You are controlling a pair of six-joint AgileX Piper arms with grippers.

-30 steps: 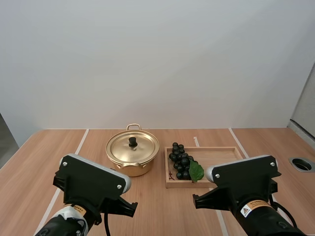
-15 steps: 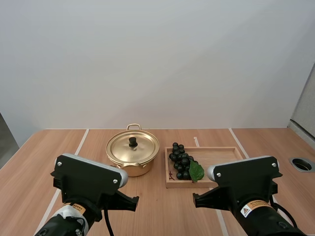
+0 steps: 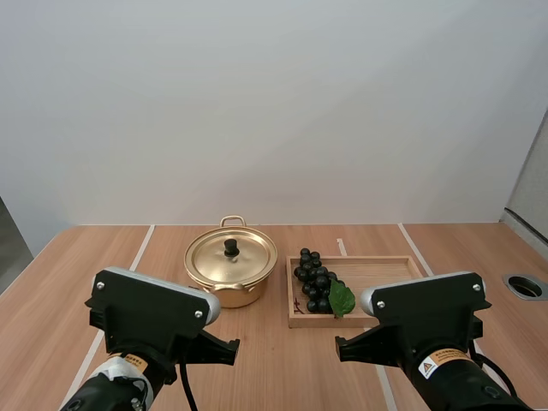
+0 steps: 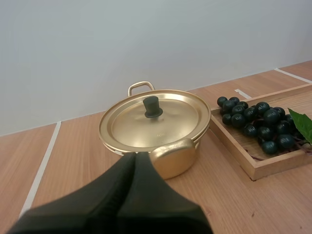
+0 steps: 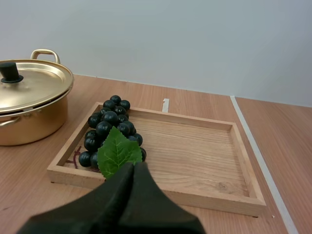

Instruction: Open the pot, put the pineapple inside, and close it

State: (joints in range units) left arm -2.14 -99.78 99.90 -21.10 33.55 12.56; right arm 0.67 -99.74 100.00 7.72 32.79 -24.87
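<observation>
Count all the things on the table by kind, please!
Round gold metal pot: 1
Gold lid with black knob: 1
Bunch of dark grapes with a green leaf: 1
Shallow rectangular wooden tray: 1
Total: 4

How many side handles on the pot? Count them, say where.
2. One handle rises behind the lid at the far side of the pot; the other juts from its near side, toward my left gripper.
</observation>
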